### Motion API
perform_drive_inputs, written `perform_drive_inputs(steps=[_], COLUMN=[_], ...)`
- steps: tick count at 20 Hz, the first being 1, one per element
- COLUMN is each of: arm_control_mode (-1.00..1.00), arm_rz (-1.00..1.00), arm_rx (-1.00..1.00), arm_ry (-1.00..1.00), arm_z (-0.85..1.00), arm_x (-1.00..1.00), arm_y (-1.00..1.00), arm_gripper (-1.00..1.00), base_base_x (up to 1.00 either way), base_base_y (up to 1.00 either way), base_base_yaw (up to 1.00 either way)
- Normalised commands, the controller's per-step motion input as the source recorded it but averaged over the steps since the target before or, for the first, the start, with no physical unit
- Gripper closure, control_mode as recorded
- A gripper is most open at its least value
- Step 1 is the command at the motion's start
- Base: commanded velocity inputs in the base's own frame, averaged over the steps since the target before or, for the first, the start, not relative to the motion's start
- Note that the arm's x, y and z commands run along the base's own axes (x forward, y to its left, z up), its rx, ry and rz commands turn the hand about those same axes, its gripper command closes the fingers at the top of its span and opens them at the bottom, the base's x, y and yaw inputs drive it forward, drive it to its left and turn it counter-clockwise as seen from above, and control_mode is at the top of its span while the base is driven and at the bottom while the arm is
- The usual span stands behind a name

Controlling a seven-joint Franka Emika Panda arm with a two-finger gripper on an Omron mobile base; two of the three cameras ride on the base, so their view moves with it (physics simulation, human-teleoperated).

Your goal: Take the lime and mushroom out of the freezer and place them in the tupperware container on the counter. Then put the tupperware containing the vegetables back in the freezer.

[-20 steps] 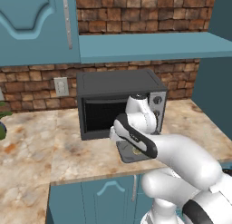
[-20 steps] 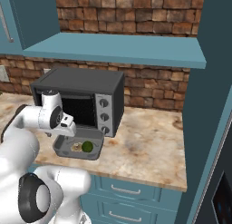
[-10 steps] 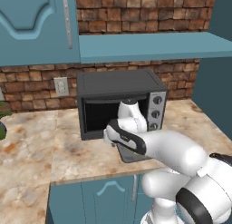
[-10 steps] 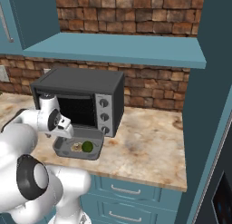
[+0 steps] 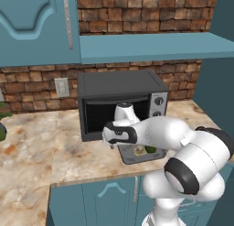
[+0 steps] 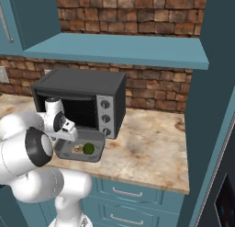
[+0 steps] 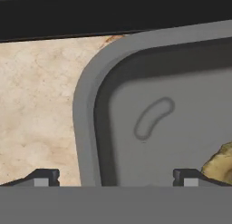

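Observation:
The dark grey tupperware container (image 6: 98, 139) lies on the marbled counter (image 6: 147, 143) in front of the toaster oven. Inside it sit the dark green lime (image 6: 88, 149) and the tan speckled mushroom (image 6: 77, 149). From the other side, the lime (image 5: 151, 150) and mushroom (image 5: 139, 151) rest in the tray (image 5: 129, 159) beside my forearm. My gripper (image 7: 113, 177) is open and low over the container's end. One fingertip (image 7: 43, 175) is outside the raised rim (image 7: 85, 114) over the counter, the other inside the tray. The mushroom (image 7: 222, 162) peeks in at the right edge.
A black toaster oven (image 5: 119, 97) stands right behind the tray against the brick wall, under a teal shelf (image 6: 119, 49). A wall outlet (image 5: 61, 87) is to its left. A tall teal panel (image 6: 213, 106) bounds the counter on the right. Bare counter (image 5: 59, 147) stretches left.
My hand has moved from above the tray's middle to its end nearest the bare counter and come down lower. The tray, lime and mushroom have stayed put.

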Motion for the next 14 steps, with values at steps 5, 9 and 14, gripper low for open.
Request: perform_drive_inputs(steps=[5, 9, 14], arm_control_mode=[-1.0, -1.0, -1.0], arm_rz=[-0.03, -0.02, -0.01], arm_rx=[-0.03, 0.0, 0.0], arm_ry=[0.0, 0.0, 0.0], arm_z=[-0.33, -0.2, -0.12], arm_x=[0.0, 0.0, -0.02], arm_y=[0.0, 0.0, 0.0], arm_gripper=[-1.0, 1.0, 1.0], base_base_x=[0.0, 0.0, 0.0], base_base_y=[0.0, 0.0, 0.0], base_base_yaw=[0.0, 0.0, 0.0])
